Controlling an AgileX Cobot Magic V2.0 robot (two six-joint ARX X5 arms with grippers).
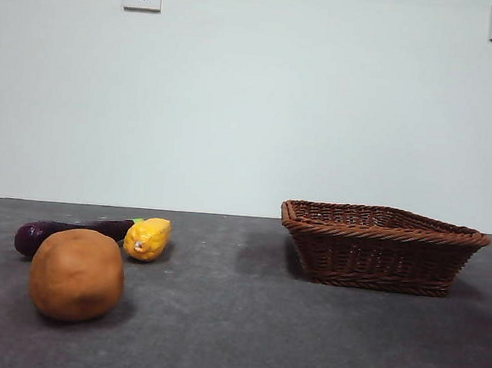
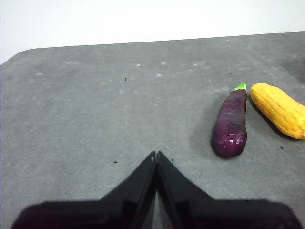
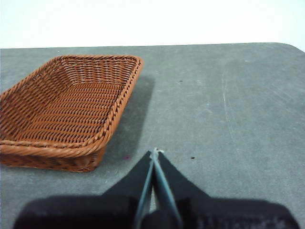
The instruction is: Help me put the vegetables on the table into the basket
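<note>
Start of the task, seen from the room: all three vegetables lie on the table (image 1: 242, 337), none yet in the basket (image 1: 381, 250). The potato (image 1: 77, 274) sits nearest the front edge toward one side of the table; just behind it the eggplant (image 1: 67, 231) lies lengthwise with its green stem toward the corn cob (image 1: 147, 238), the two close beside each other and possibly touching at the stem. The basket stands well apart toward the opposite side, empty as far as its interior shows. The left gripper (image 2: 156, 155) hangs above bare table near the eggplant, jaws clenched together on nothing. The right gripper (image 3: 155, 152) hangs just beside the basket's near corner, likewise clenched and empty. Risks, as a judgement: the round potato may roll out of a narrow pinch or away from a jaw that lands off-centre; a grasp on the eggplant may nudge the corn cob lying so close; a carried piece swung low could catch the braided rim and shift the light basket
</note>
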